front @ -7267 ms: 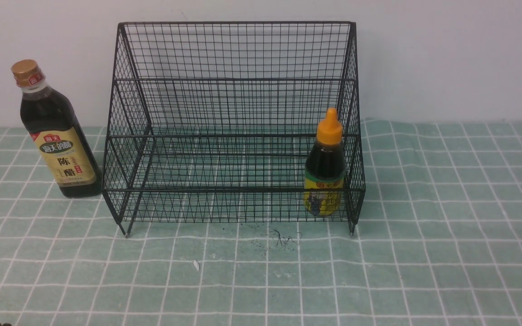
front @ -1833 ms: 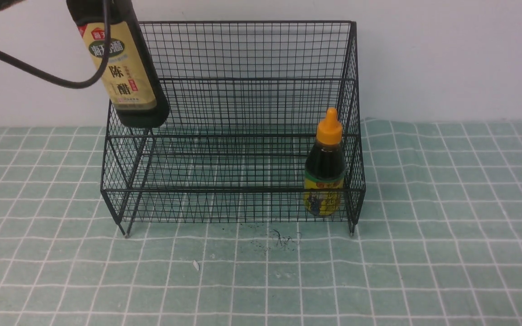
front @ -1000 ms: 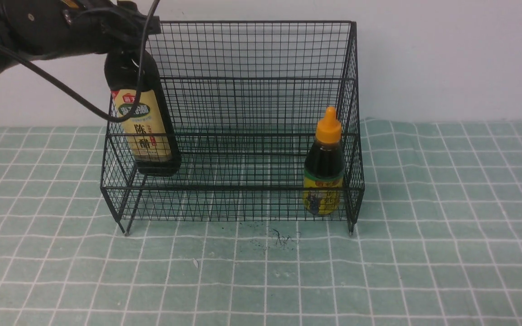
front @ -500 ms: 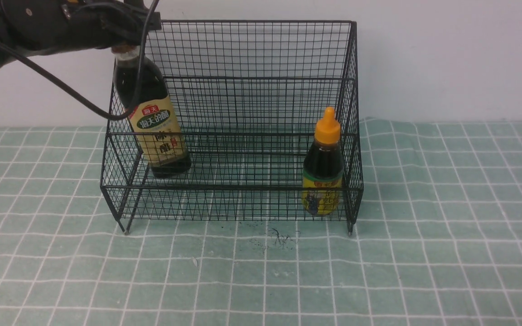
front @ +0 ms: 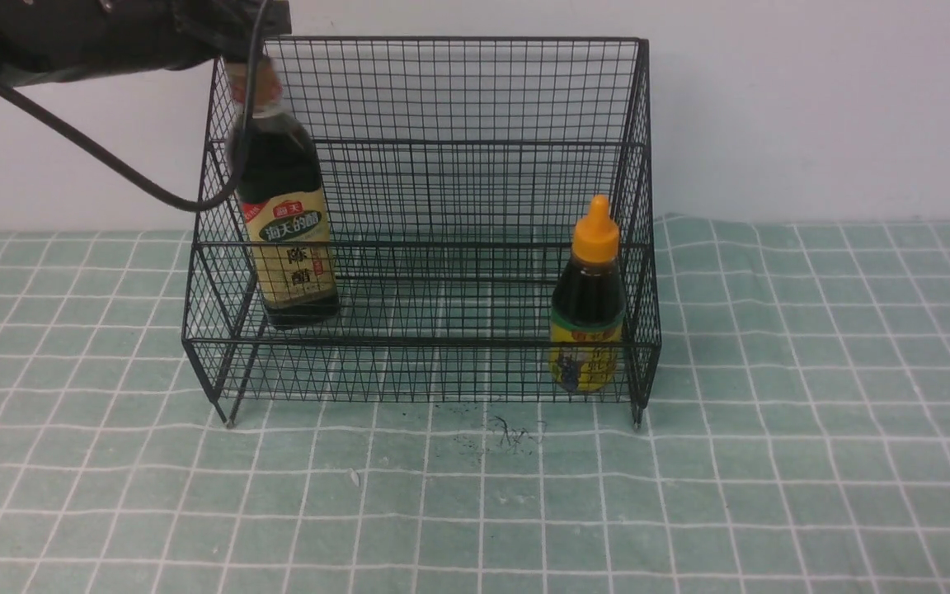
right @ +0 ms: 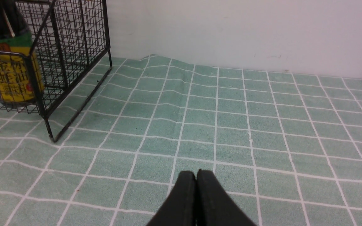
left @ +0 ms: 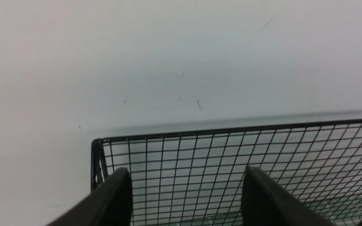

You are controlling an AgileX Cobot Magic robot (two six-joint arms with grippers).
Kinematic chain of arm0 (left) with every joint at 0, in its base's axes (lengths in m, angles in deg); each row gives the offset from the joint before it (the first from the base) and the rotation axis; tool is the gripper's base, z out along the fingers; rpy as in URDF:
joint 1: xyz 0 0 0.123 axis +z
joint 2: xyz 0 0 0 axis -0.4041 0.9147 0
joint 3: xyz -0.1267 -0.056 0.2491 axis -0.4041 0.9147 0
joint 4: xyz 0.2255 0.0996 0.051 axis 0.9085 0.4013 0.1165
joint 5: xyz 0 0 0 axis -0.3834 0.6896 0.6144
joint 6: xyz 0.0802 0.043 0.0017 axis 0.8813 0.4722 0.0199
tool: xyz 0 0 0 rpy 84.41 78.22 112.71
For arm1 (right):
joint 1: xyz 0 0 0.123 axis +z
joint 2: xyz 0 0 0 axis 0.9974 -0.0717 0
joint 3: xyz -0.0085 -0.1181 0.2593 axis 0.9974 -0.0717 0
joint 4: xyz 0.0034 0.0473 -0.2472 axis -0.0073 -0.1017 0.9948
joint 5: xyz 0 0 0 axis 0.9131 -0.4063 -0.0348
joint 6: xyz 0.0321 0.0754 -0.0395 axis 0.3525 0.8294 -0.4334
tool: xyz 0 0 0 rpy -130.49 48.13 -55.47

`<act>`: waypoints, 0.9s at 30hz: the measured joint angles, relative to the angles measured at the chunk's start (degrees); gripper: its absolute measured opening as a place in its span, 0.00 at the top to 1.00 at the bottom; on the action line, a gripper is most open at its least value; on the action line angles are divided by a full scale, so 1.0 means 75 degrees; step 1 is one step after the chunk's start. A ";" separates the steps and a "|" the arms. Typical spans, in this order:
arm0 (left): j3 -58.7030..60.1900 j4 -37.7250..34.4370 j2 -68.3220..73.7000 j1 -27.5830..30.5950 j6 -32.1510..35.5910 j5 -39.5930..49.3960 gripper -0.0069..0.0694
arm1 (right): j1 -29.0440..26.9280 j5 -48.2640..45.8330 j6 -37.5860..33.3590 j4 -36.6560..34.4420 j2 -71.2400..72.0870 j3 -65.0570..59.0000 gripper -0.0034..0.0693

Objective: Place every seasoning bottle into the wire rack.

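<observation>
Tall bottle and short bottle both stand in the wire rack, left and right, and with my left gripper spread wide and empty above the tall one, I should rise straight up, clear of its wires.

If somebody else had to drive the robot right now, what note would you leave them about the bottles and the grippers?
Left gripper: open, holding nothing, by the wire rack's top edge, just above the tall gold-capped bottle.
Right gripper: shut, empty, over the green checked cloth.
The tall bottle stands at the rack's left end; its cap looks blurred, so it may be wobbling. Short orange-capped bottle: right end.
Done: both bottles in. Left: probably only backing the open gripper away.
</observation>
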 joint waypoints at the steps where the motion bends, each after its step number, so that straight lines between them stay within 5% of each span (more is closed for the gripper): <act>1: 0.0000 -0.0010 -0.0066 -0.0026 0.0000 0.0000 0.35 | 0.0000 0.0000 0.0000 0.0000 0.0000 0.0000 0.97; 9: 0.0000 -0.0065 -0.0645 -0.0130 0.0050 0.0865 0.41 | 0.0000 0.0000 0.0000 0.0000 0.0000 0.0000 0.97; 14: 0.0000 -0.0040 -0.1017 -0.0106 0.0028 0.2568 0.67 | 0.0000 0.0000 0.0000 0.0000 0.0000 0.0000 0.97; 16: 0.0000 0.0161 -0.1256 -0.0091 0.0004 0.3672 0.85 | 0.0000 0.0000 0.0000 0.0000 0.0000 0.0000 0.97; 21: 0.0028 0.0520 -0.1323 -0.0084 -0.0294 0.4800 0.92 | 0.0000 0.0000 0.0000 0.0000 0.0000 0.0000 0.97; 27: 0.0165 0.0747 -0.0641 -0.0084 -0.0335 0.4467 0.92 | 0.0000 0.0000 0.0000 0.0000 0.0000 0.0000 0.97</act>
